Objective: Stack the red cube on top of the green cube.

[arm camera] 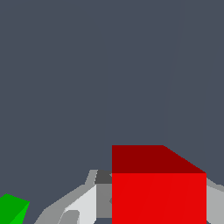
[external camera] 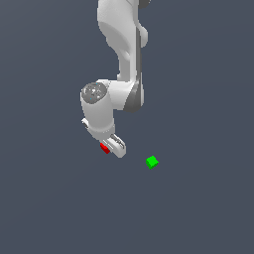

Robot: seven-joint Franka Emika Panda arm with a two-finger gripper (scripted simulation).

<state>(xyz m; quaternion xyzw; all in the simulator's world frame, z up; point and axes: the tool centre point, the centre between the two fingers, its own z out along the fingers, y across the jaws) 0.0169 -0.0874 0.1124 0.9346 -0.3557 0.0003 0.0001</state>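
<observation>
The red cube (external camera: 104,148) sits between the fingers of my white gripper (external camera: 112,148), which partly hide it in the exterior view. In the wrist view the red cube (arm camera: 158,197) fills the space between the two grey-white fingers (arm camera: 83,203), which press against both of its sides, so the gripper (arm camera: 159,214) is shut on it. The green cube (external camera: 152,161) lies on the dark grey floor, toward the exterior view's right of the gripper and apart from it. In the wrist view only a corner of the green cube (arm camera: 12,210) shows at the picture's edge.
The white arm (external camera: 121,44) comes down from above the gripper in the exterior view. A plain dark grey floor (external camera: 198,208) surrounds both cubes, with no other objects in view.
</observation>
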